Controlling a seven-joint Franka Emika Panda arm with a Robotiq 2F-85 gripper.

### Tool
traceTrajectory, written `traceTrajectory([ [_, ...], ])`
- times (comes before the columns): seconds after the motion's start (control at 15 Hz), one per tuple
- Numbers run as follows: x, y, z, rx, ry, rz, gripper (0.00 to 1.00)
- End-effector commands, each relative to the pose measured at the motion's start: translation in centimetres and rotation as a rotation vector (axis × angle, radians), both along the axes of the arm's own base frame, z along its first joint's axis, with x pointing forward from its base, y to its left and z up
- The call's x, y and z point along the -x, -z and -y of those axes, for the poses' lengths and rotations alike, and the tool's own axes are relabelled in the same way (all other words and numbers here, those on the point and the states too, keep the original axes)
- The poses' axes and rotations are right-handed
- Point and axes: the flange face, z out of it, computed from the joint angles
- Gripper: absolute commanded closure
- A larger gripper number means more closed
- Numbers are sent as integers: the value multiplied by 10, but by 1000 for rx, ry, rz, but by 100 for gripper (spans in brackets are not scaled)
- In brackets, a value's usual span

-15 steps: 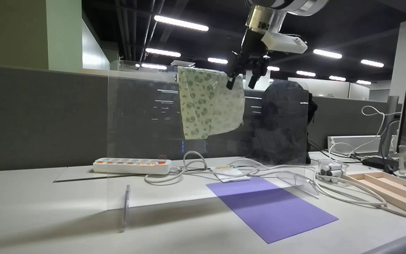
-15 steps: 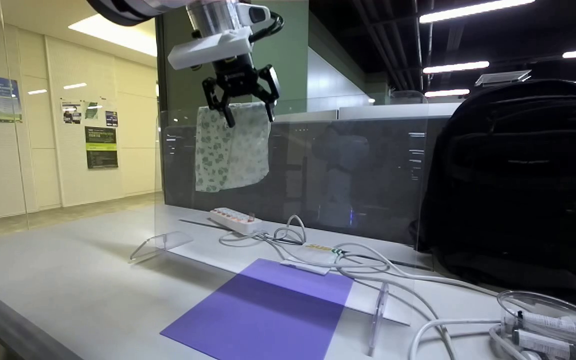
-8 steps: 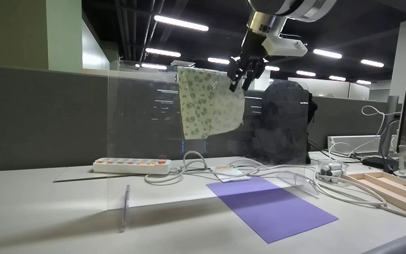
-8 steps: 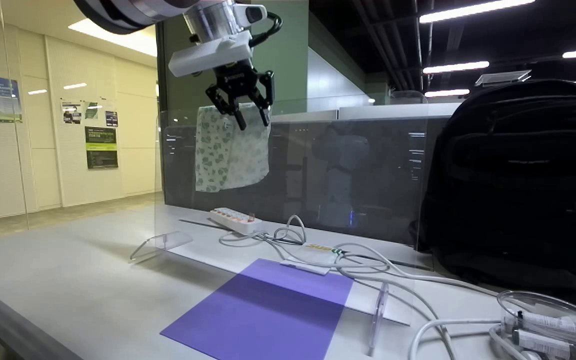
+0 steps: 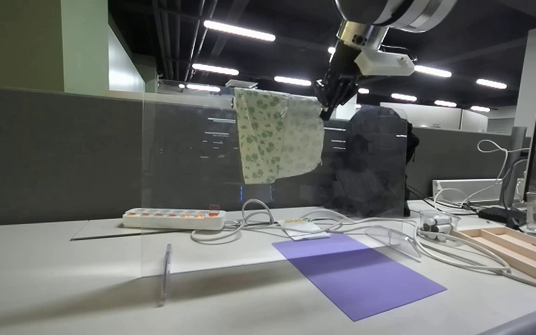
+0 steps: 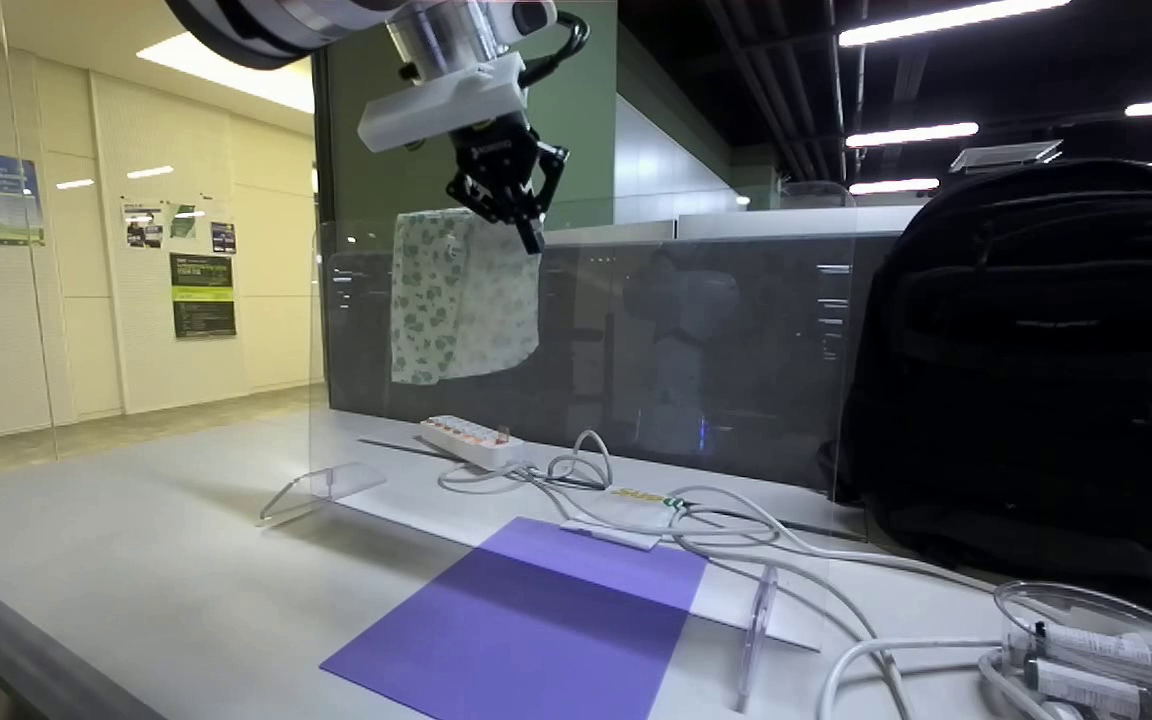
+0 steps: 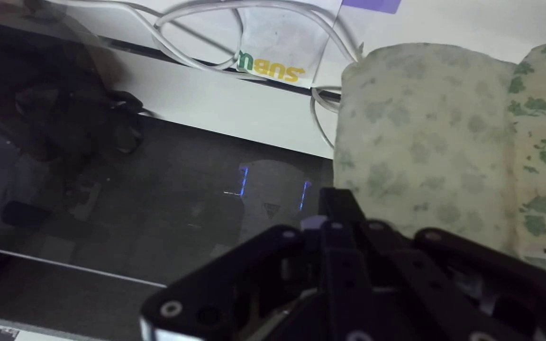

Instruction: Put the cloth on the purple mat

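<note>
The cloth [image 5: 261, 139], pale with green leaf shapes, hangs draped over the top edge of an upright clear panel [image 5: 189, 186] in both exterior views. In the wrist view the cloth [image 7: 420, 132] fills the right side, down to the fingertips. My gripper [image 5: 326, 114] is shut at the cloth's upper side edge, fingertips together. In the wrist view no fabric shows between the tips of the gripper [image 7: 339, 194]; whether they touch the cloth cannot be told. Flat on the table lies the purple mat [image 5: 365, 279], partly under the panel; one corner of the mat [image 7: 377, 4] shows in the wrist view.
Clear feet [image 5: 164, 274] hold the panel up. Behind it are a power strip [image 5: 175, 218], white cables [image 5: 249, 228] and a white paper [image 5: 303, 229]. A black backpack [image 6: 1036, 380], a clear cup [image 6: 1096, 640] and a wooden tray [image 5: 514, 249] stand to one side.
The fingers, wide apart a second ago, have come together. My gripper has shifted a little to the right in both exterior views. The cloth hangs almost exactly as before.
</note>
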Motion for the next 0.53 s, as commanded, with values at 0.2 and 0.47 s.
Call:
traceTrajectory([
  [0.2,10,-1,4,-12,34,-26,100],
  [0.47,29,12,3,11,17,-191,100],
])
